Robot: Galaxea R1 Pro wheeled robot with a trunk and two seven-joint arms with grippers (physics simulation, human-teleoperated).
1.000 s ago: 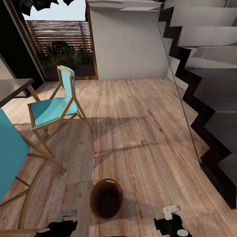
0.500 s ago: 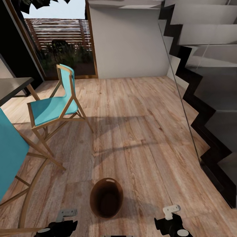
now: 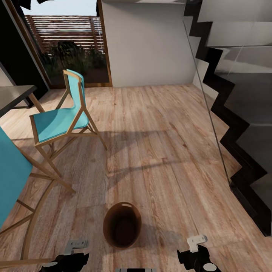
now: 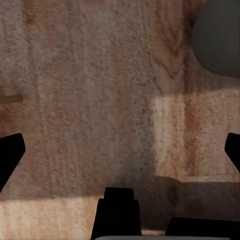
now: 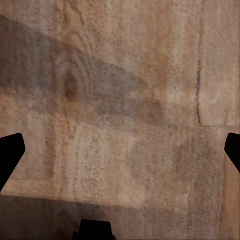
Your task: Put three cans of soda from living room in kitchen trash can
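Note:
The tash can (image 3: 122, 225), a small round brown bin with a dark inside, stands upright on the light wood floor just ahead of me, between my two arms. What lies inside it is too dark to make out. The cans of soda are out of view. My left gripper (image 4: 120, 150) is open over bare floorboards, its dark fingertips (image 4: 10, 152) far apart with nothing between them. Wide open too, my right gripper (image 5: 120, 150) hangs over bare floor. In the head view my left arm (image 3: 70, 258) and right arm (image 3: 196, 255) sit low on either side of the bin.
Two turquoise chairs with wooden frames (image 3: 60, 121) (image 3: 9, 177) and a dark table edge (image 3: 13, 96) stand to the left. A black zigzag staircase with a glass panel (image 3: 234, 124) runs along the right. Glass doors (image 3: 68, 49) are at the back. A grey rounded shape (image 4: 220, 40) shows near the left gripper.
The whole head view has shifted slightly, so the camera moved. The bin, the chairs and both grippers hold their places.

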